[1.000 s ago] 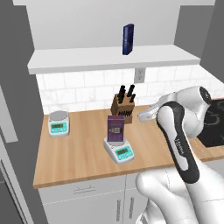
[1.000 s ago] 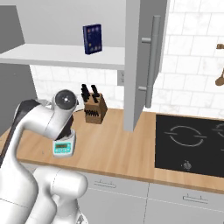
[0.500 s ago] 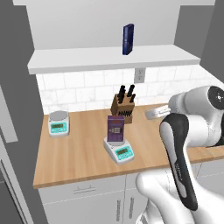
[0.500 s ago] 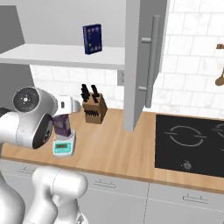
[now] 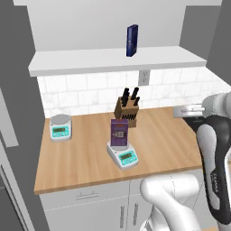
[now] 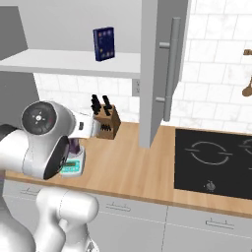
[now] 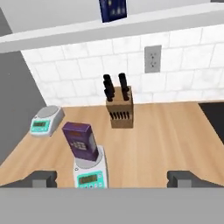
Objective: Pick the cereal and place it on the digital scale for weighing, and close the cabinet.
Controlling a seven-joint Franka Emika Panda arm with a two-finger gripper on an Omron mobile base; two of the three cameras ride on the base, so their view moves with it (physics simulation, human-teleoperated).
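The cereal (image 5: 119,134), a slim purple box with a pale label, stands upright on the platter of the askew digital scale (image 5: 123,156) near the counter's front. The hand view shows the same cereal (image 7: 80,141) on the scale (image 7: 90,173). My gripper (image 5: 178,110) hovers to the right of the box, well apart from it. The gripper (image 7: 112,179) is open wide with nothing between its fingertips (image 7: 43,178). The cabinet stands open: its right door (image 6: 160,74) swings out toward me, and its white shelf (image 5: 113,59) is bare to view.
A dark blue box (image 5: 131,40) stands on the cabinet shelf. A second scale (image 5: 60,127) sits square at the counter's left, and a knife block (image 5: 127,110) stands by the tiled wall. A black cooktop (image 6: 211,157) lies to the right.
My arm has swung back and the gripper has drawn back to the right, away from the cereal. The cereal stays upright on the scale.
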